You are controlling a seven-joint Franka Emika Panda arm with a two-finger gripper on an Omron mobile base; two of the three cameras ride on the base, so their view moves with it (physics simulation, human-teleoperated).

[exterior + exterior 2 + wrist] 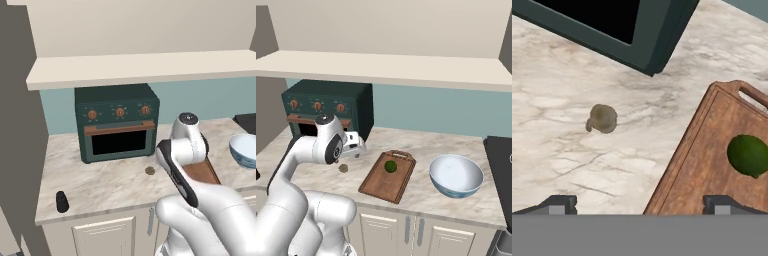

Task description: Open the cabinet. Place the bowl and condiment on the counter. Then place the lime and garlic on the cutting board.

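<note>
Far left, the condiment (61,201) stands upright near the front edge of the tabletop (100,180), well apart from everything else. Behind it sits a dark green toaster oven (118,121) against the wall. The garlic (602,119) lies on bare marble in front of the oven's right corner, just beside the cutting board (702,170) but not on it. The claw (640,204) hangs above the marble between the garlic and the board, fingers spread wide, nothing between them. The lime (390,166) rests on the board, toward the handle end. Right of the board, the bowl (456,176) sits upright on the tabletop, near it but not touching.
</note>
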